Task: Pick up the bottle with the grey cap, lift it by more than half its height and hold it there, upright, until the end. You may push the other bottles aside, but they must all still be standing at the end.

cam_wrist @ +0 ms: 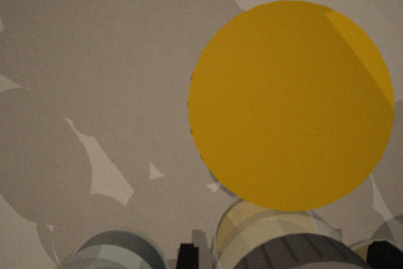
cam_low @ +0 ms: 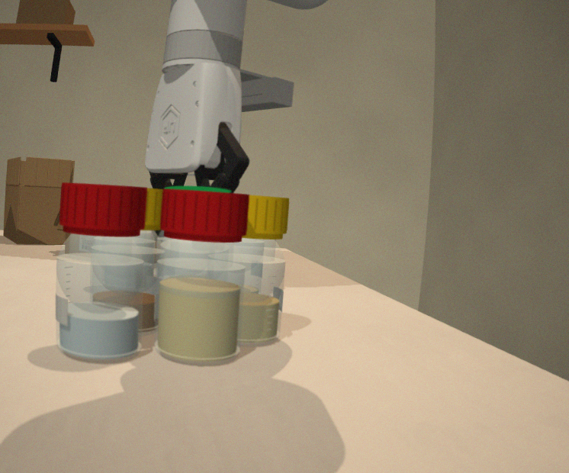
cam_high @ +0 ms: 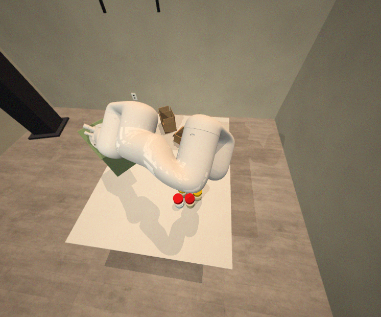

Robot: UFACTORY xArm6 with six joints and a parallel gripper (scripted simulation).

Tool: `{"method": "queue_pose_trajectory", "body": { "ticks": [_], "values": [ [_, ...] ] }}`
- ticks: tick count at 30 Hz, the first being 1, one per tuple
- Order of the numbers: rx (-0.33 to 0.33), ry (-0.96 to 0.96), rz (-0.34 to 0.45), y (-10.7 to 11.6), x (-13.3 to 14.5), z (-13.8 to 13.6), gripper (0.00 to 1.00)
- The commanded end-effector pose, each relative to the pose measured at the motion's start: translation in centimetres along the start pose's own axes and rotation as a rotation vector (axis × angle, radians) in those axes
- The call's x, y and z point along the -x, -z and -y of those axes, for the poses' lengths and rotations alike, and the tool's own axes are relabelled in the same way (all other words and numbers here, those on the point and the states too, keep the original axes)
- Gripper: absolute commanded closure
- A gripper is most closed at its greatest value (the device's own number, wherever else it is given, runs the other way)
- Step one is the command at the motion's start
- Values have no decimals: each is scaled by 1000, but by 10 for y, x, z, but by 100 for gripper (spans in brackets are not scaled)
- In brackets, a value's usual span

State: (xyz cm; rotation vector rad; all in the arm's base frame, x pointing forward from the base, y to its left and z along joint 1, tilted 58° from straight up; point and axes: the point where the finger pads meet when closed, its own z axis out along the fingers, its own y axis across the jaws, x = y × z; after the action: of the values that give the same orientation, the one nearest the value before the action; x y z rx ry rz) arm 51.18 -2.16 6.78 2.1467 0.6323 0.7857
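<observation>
The top view hid the claw under the white arm [cam_high: 170, 150], showing only red and yellow caps near the counter's [cam_high: 122, 218] right edge. The exterior view showed the claw [cam_low: 198, 180] lowered behind the red-capped bottles [cam_low: 200, 213], beside a green cap [cam_low: 195, 189]. The wrist view was filled by a yellow cap [cam_wrist: 291, 105]; at its bottom edge lay the ribbed grey-capped bottle [cam_wrist: 298, 254], apparently between the dark fingertips. The claw stood wide, gripping nothing.
</observation>
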Motion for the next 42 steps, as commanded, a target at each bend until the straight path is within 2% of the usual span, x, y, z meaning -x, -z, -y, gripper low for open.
{"method": "queue_pose_trajectory", "body": {
  "ticks": [1,27,28,42],
  "values": [
    [-1,0,-2,11,-1,0,21],
    [-1,0,-1,24,-1,0,21],
    [-1,0,-2,24,-1,0,100],
    [-1,0,-2,24,-1,0,100]
  ]
}}
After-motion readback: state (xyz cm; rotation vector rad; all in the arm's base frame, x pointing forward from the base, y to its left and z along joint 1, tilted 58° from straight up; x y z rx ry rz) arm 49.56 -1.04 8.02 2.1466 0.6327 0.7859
